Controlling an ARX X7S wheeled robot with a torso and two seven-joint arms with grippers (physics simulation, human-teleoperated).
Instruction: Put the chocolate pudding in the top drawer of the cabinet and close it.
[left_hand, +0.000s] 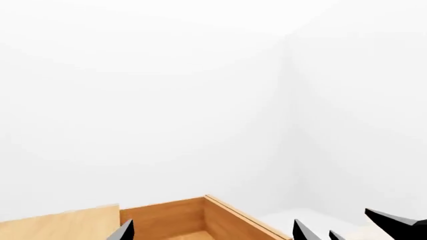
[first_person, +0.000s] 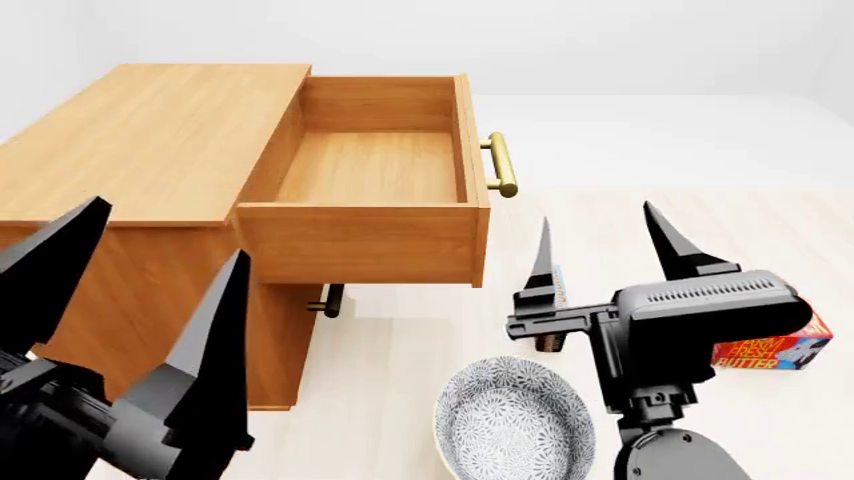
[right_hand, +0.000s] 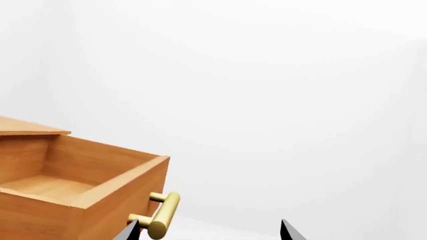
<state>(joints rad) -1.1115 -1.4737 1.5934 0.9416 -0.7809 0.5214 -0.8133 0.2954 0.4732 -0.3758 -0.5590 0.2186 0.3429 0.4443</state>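
The cabinet stands at the left in the head view. Its top drawer is pulled out and holds nothing, its brass handle facing right. The chocolate pudding is a small box with a light blue edge on the floor, mostly hidden behind my right gripper. That gripper is open and empty, to the right of the drawer front and below it. My left gripper is open and empty in front of the cabinet's near side. The left wrist view shows the drawer's inside. The right wrist view shows the drawer and its handle.
A patterned grey bowl sits on the floor near my right arm. A red-orange butter box lies to the right of it. A lower drawer's handle shows under the open drawer. White walls stand behind.
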